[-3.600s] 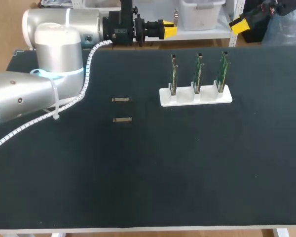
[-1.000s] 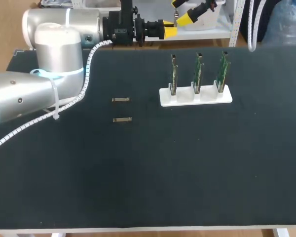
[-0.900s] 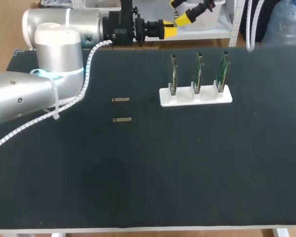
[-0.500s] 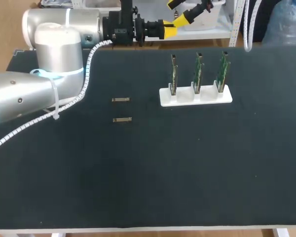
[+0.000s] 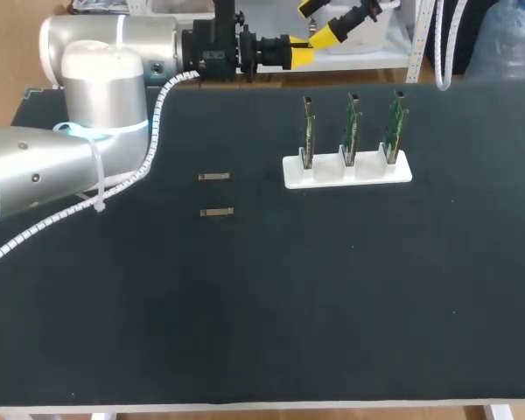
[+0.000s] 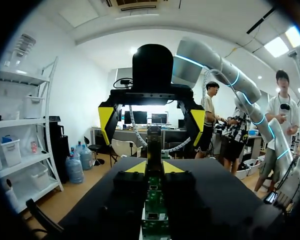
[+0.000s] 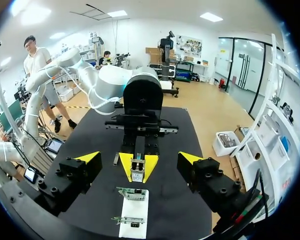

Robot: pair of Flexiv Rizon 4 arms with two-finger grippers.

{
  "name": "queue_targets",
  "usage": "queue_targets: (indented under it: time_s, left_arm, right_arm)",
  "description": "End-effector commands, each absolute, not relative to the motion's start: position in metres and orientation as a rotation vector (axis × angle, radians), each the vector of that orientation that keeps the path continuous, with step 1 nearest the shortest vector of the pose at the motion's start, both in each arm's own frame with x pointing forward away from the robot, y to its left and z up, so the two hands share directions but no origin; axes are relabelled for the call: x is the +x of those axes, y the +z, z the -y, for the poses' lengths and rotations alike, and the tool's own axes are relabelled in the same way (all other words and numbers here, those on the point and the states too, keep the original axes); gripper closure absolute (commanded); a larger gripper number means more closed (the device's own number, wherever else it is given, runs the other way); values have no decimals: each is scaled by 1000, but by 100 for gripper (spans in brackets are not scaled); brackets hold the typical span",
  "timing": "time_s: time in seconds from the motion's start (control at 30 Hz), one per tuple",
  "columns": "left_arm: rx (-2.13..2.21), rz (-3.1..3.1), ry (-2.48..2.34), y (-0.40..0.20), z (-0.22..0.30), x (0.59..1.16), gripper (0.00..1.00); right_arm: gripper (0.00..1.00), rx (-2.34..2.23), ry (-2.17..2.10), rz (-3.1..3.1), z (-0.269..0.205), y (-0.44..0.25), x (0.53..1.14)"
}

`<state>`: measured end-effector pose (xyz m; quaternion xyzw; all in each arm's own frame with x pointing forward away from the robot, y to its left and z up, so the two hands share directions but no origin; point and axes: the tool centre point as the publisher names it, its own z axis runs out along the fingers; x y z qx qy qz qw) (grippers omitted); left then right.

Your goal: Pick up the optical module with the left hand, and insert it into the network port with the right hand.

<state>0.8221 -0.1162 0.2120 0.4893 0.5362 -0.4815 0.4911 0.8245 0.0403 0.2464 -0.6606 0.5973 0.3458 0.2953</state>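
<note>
- Optical module (image 7: 136,175): slim metal-cased bar, sitting end-out between the yellow tips of the left gripper (image 5: 300,55), which is clamping it from two sides. It is hanging over the far edge of the table, at twelve o'clock of the black mat (image 5: 271,306), likely so that the other arm can be taking it over.
- Right gripper (image 6: 151,119): facing the left one head-on, fingers standing wide apart and gripping nothing. It appears to be lining up for a handover.
- Spare modules (image 5: 214,177): two small grey bars lying flat and parallel at nine o'clock of the holder, the nearer one (image 5: 216,212) just beside the first. Both are lying well apart from the grippers.
- White holder (image 5: 324,175): blocky and slotted, keeping three green circuit boards (image 5: 351,131) standing upright on edge, probably for presenting their ports. The ports themselves are showing too small to tell apart.
- Mat: dark, matte and felt-like, covering the table.
</note>
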Motion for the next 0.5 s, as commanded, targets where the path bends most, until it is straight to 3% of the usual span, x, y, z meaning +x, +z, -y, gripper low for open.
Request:
queue_targets:
  time_s: [0.03, 0.07, 0.5]
  left_arm:
    - [1188, -1303, -1168, 212, 117, 823, 100]
    - [1188, -1303, -1168, 212, 117, 823, 100]
    - [1188, -1303, -1168, 212, 117, 823, 100]
  right_arm:
    - [95, -2124, 1471, -1404, -41, 247, 830]
    - [100, -2126, 1473, -1401, -41, 247, 829]
    - [100, -2127, 1460, -1415, -40, 247, 827]
